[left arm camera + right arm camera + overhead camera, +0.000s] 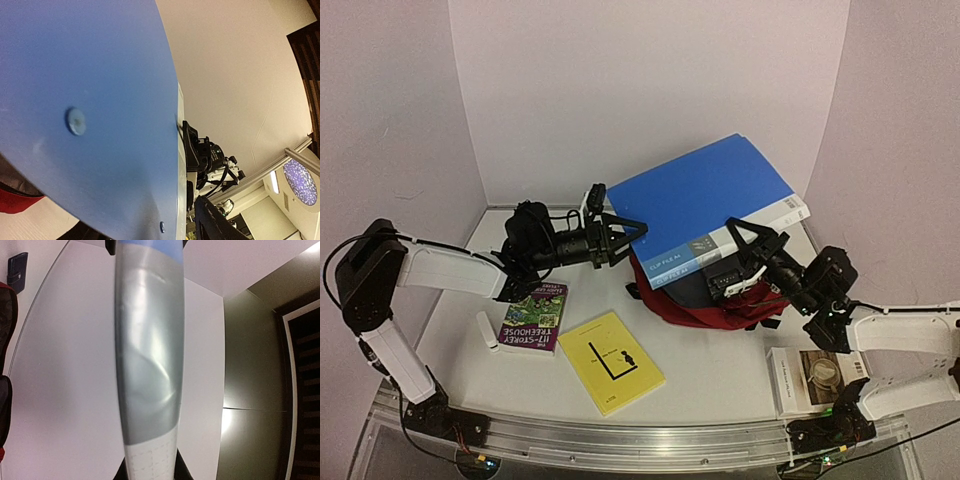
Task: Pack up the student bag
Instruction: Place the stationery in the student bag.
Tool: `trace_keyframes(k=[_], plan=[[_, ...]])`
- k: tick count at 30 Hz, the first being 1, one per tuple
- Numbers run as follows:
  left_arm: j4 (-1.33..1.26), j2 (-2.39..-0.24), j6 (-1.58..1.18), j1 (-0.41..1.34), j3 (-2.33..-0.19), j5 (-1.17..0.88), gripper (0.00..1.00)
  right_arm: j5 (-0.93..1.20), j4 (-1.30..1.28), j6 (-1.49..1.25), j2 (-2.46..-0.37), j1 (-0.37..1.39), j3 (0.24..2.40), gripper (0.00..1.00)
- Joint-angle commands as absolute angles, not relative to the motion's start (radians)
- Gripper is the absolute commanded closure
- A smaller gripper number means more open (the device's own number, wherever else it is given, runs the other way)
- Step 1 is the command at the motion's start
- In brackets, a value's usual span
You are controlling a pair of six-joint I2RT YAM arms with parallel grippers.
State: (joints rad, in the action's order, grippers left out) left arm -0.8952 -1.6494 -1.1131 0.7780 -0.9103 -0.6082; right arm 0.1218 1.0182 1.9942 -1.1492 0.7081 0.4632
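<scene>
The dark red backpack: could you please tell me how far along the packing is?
Done: nothing visibly packed; the inside of the dark red fabric backpack is hidden. In hand: the large blue plastic folder sits over it, the right gripper shut on its grey spine, the left gripper with jaws apart at its left edge. Remaining: the purple-green paperback, the thin yellow book and the white box lie outside it.

You see a blue folder [705, 195] with a silver-grey spine [150, 365], a dark red student bag [672, 300], a yellow book [612, 362] and a purple-and-green book [533, 317].
</scene>
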Motion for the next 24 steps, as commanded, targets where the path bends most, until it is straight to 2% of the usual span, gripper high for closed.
trace_keyframes(k=[1,4,6,9,11,12,16,18,24], plan=[[-1.013,-1.659,-1.156,0.778,-0.969,-0.625,0.48,0.06,1.18,2.169,-1.162,0.723,0.537,1.0],[-1.018,-1.659,-1.165,0.779,-0.972,-0.616,0.58,0.056,1.183,2.161,-1.169,0.728,0.538,1.0],[-1.008,-1.657,-1.17,0.779,-0.969,-0.604,0.72,0.051,1.184,2.152,-1.172,0.731,0.537,0.97],[-0.976,-1.649,-1.169,0.777,-0.967,-0.585,0.93,0.041,1.18,2.13,-1.173,0.734,0.538,0.85],[-0.948,-1.639,-1.164,0.776,-0.965,-0.574,0.99,0.028,1.177,2.12,-1.175,0.735,0.54,0.76],[-0.942,-1.633,-1.16,0.776,-0.963,-0.57,1.0,0.023,1.177,2.116,-1.176,0.735,0.54,0.69],[-0.932,-1.6,-1.159,0.761,-0.952,-0.565,1.0,0.003,1.168,2.101,-1.171,0.735,0.529,0.21],[-0.906,-1.567,-1.153,0.745,-0.938,-0.547,1.0,-0.03,1.155,2.081,-1.161,0.736,0.513,0.03],[-0.692,-1.4,-1.109,0.627,-0.888,-0.46,1.0,-0.256,0.942,1.89,-1.112,0.735,0.516,0.02]])
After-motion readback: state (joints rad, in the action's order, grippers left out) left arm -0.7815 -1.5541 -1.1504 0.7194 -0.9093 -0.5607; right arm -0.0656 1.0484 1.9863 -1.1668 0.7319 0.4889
